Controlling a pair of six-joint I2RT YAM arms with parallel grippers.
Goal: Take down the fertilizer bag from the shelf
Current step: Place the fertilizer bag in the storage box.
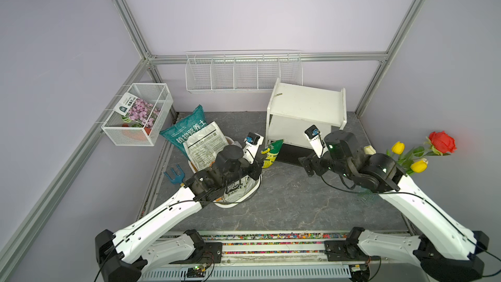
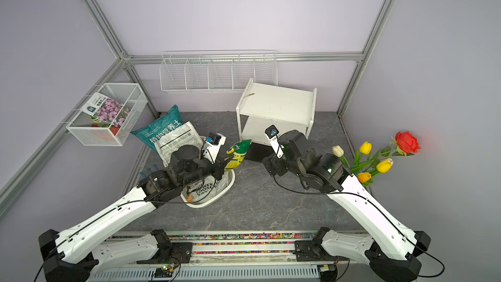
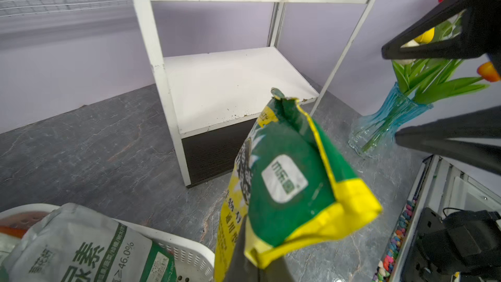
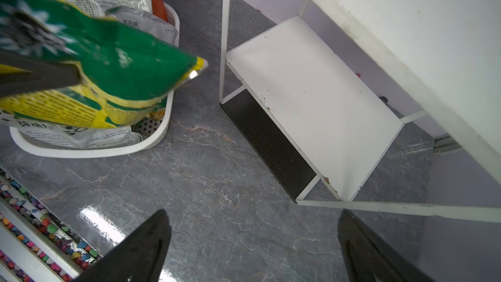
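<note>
The fertilizer bag [image 1: 272,153] [image 2: 238,154] is green and yellow and hangs in the air just left of the shelf's front corner, clear of both boards. My left gripper [image 1: 262,162] [image 3: 252,250] is shut on the bag's [image 3: 292,180] lower end. The shelf [image 1: 306,104] [image 2: 276,104] [image 3: 230,82] is a small white unit whose two boards are bare, over a dark base. In front of that dark base and high over the table, my right gripper [image 1: 305,162] [image 4: 252,214] is open with nothing between its fingers. The bag [image 4: 108,71] also shows in the right wrist view.
A white basket [image 1: 252,193] of printed bags sits under my left arm, with a teal soil bag [image 1: 187,128] behind it. A blue hand rake [image 1: 174,176] lies at the left. A vase of flowers [image 1: 420,155] stands at the right. A wire rack [image 1: 244,74] hangs behind.
</note>
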